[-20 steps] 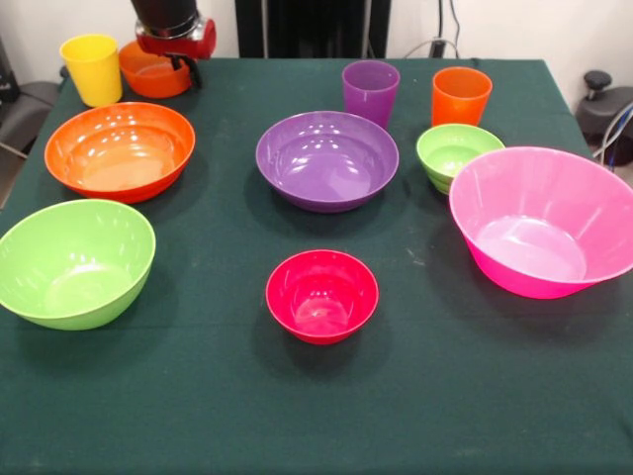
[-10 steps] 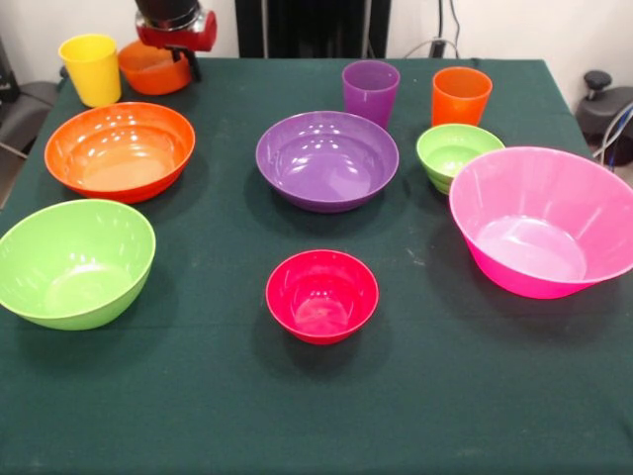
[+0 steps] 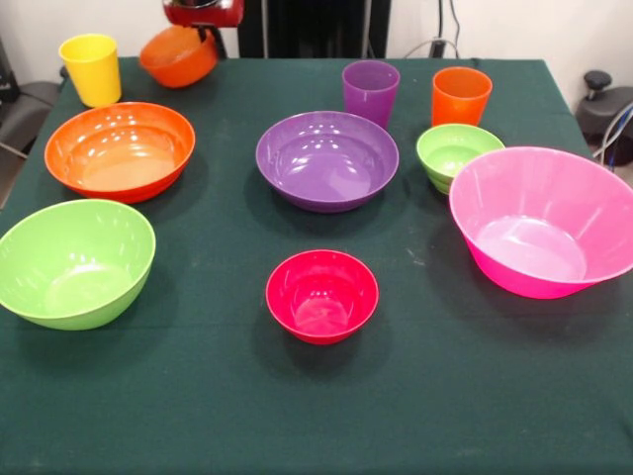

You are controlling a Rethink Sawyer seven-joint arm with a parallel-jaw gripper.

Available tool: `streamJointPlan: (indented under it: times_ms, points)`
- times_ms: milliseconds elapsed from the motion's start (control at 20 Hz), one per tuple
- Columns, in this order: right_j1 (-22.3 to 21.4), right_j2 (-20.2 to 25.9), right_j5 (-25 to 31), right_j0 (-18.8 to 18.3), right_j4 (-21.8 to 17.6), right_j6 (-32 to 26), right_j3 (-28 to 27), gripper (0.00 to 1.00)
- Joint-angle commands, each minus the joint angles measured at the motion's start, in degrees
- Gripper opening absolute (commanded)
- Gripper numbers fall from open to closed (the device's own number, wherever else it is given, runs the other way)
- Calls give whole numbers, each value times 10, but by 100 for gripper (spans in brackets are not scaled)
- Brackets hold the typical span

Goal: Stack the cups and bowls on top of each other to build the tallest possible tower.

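Small orange bowl (image 3: 179, 56) tilted, lifted off table, red-magenta bowl (image 3: 321, 296) empty

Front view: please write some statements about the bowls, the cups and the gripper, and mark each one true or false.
1. The small orange bowl hangs tilted at the gripper, off the table. True.
2. The small red-magenta bowl has another bowl inside it. False: it is empty.
3. The yellow cup stands upright beside the large orange bowl. True.
4. The purple cup lies on its side. False: it stands upright behind the purple bowl.
5. The small green bowl sits inside the huge pink bowl. False: it sits beside it.
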Motion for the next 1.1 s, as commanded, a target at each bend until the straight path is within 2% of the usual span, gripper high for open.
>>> streamJointPlan:
  times_ms: [50, 350, 550, 850, 1100]
  points:
    - [2, 42, -46, 35, 25, 40, 30, 0]
    - [6, 23, -69, 53, 30, 65, 41, 0]
    - [16, -4, -112, 77, 22, 97, 45, 0]
    - [-1, -42, -152, 97, 27, 111, 80, 0]
    - [26, -71, -188, 115, 35, 119, 77, 0]
